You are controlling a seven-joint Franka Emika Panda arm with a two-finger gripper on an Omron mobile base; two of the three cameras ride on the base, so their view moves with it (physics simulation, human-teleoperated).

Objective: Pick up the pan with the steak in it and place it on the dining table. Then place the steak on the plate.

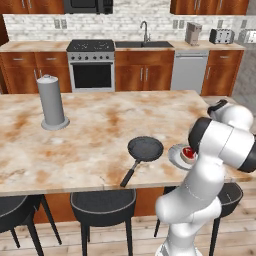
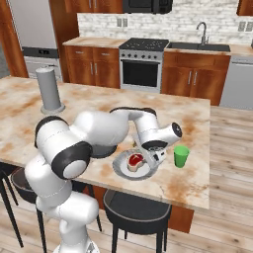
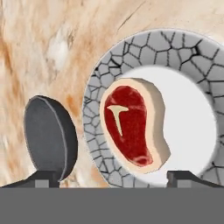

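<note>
From the left base view, the pan [image 1: 145,149] lies empty on the dining table [image 1: 75,145], its handle pointing toward the near edge, and the plate [image 1: 176,156] is just beside it with the steak [image 1: 188,153] on it; the white arm hides part of the plate. A grey cylinder [image 1: 51,102] stands far to the left. The right base view shows what the first hides: a green cup [image 2: 181,156] near the plate [image 2: 123,170], and the gripper [image 2: 157,157] low beside the steak [image 2: 135,160]. In the hand view the steak [image 3: 131,122] lies on the plate [image 3: 183,65], between the two fingertips [image 3: 183,177], which stand wide apart and hold nothing.
</note>
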